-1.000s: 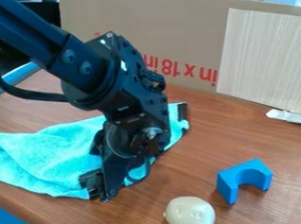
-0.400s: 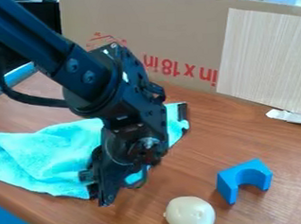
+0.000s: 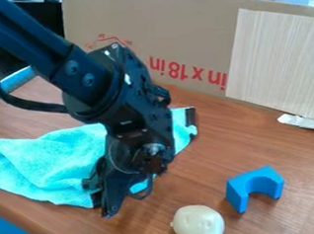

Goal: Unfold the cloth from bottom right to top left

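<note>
The black gripper (image 3: 100, 197) hangs low at the near edge of the turquoise cloth (image 3: 43, 164), beside a black corner patch (image 3: 96, 199); I cannot tell whether it is spread, pressed together or pinching the fabric. The cloth lies rumpled on the brown wooden desk (image 3: 240, 134), spreading to the left of the gripper and behind it, with part of it hidden by the arm (image 3: 85, 83). Another of its corners, also black (image 3: 190, 117), shows behind the gripper and to the right. To the right of the gripper and nearer the camera sits a pale, rounded object (image 3: 199, 224); farther right stands 1 blue block (image 3: 237, 195) with an arched notch. Well behind the gripper is an upright cardboard sheet (image 3: 182, 33) with red print, and a light wood-grain panel (image 3: 272, 58) stands against it on the right. A white scrap (image 3: 304, 121) lies near that panel's foot.
</note>
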You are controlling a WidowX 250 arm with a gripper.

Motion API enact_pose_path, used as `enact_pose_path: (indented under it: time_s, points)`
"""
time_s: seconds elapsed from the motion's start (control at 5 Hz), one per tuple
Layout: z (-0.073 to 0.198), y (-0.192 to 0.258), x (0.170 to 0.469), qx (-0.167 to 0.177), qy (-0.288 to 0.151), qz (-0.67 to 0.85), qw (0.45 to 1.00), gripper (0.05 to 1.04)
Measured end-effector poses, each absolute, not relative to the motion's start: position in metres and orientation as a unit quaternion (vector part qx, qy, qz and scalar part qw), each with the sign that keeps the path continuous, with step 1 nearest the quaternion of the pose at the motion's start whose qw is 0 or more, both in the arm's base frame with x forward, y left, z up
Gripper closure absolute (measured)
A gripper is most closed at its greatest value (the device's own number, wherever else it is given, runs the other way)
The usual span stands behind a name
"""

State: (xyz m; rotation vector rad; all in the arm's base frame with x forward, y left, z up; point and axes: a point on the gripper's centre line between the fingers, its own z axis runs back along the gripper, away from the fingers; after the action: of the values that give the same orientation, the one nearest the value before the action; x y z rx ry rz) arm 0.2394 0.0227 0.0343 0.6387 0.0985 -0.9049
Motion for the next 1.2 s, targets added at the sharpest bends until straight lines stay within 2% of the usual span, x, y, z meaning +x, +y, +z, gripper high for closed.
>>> enact_pose_path:
  time_s: [0.2, 0.4, 0.6, 0.8, 1.2]
  points:
    - [0.055, 0.025, 0.242, 0.291, 0.029, -0.423, 0.858, 1.034]
    - [0.09, 0.035, 0.254, 0.271, 0.001, -0.398, 0.876, 1.034]
    - [0.117, 0.05, 0.271, 0.243, -0.007, -0.372, 0.896, 1.034]
    - [0.122, 0.072, 0.299, 0.215, 0.022, -0.358, 0.908, 1.034]
    - [0.109, 0.135, 0.357, 0.172, 0.075, -0.288, 0.939, 1.034]
